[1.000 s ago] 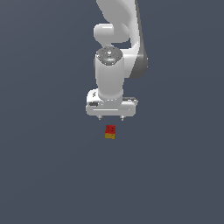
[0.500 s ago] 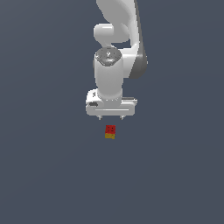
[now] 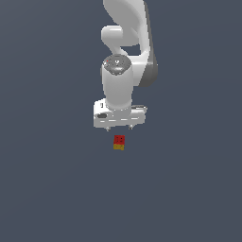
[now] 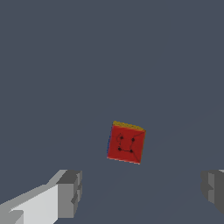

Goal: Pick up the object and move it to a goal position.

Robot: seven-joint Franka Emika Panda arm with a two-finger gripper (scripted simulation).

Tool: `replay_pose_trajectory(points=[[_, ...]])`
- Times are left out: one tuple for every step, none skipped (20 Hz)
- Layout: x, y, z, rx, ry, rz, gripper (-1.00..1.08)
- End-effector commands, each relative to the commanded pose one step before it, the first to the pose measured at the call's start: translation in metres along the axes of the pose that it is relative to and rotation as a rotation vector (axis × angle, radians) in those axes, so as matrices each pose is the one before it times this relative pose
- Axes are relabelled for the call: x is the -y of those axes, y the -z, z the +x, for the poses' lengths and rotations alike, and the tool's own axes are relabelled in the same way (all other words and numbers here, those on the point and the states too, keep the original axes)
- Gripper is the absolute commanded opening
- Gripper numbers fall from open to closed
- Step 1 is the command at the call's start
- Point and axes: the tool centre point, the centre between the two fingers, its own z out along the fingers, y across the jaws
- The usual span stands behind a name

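The object (image 3: 119, 142) is a tiny cube, red on its upper part with dark marks and yellow-orange below, lying on the flat grey floor. In the wrist view the object (image 4: 126, 143) shows its red face with a thin yellow edge. My white gripper (image 3: 119, 127) hangs just behind and above it in the exterior view, open, its two short fingertips wide apart and holding nothing. In the wrist view the gripper (image 4: 142, 192) has one grey finger (image 4: 69, 193) on each side of the picture, and the cube lies beyond the gap, apart from both.
Plain dark grey ground (image 3: 56, 189) stretches all around with no other objects in view. The white arm (image 3: 126, 52) rises behind the gripper.
The gripper has sunk slightly toward the cube. The cube has not moved.
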Motion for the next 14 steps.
replay_pose_trajectory(points=[[-0.00073, -0.00372, -0.00017, 0.00063, 0.05099, -0.00261, 1.0], [-0.00029, -0.00167, -0.00007, 0.00023, 0.02354, -0.00114, 1.0], [-0.00029, -0.00177, -0.00009, 0.00026, 0.02497, -0.00116, 1.0], [-0.0003, -0.00187, -0.00011, 0.00029, 0.02639, -0.00118, 1.0], [-0.0003, -0.00196, -0.00012, 0.00031, 0.02773, -0.00119, 1.0], [-0.00028, -0.00197, -0.00013, 0.00031, 0.02807, -0.00115, 1.0], [-0.00026, -0.00197, -0.00014, 0.00032, 0.02809, -0.0011, 1.0], [-0.00025, -0.00196, -0.00015, 0.00031, 0.02809, -0.00104, 1.0], [-0.00022, -0.00195, -0.00015, 0.00031, 0.02811, -0.00099, 1.0], [-0.0002, -0.00195, -0.00016, 0.0003, 0.02813, -0.00094, 1.0], [-0.00019, -0.00194, -0.00017, 0.00029, 0.02813, -0.00089, 1.0], [-0.00016, -0.00193, -0.00017, 0.00028, 0.02815, -0.00085, 1.0], [-0.00014, -0.00193, -0.00017, 0.00026, 0.02816, -0.0008, 1.0], [-0.00012, -0.00192, -0.00017, 0.00025, 0.02817, -0.00075, 1.0]])
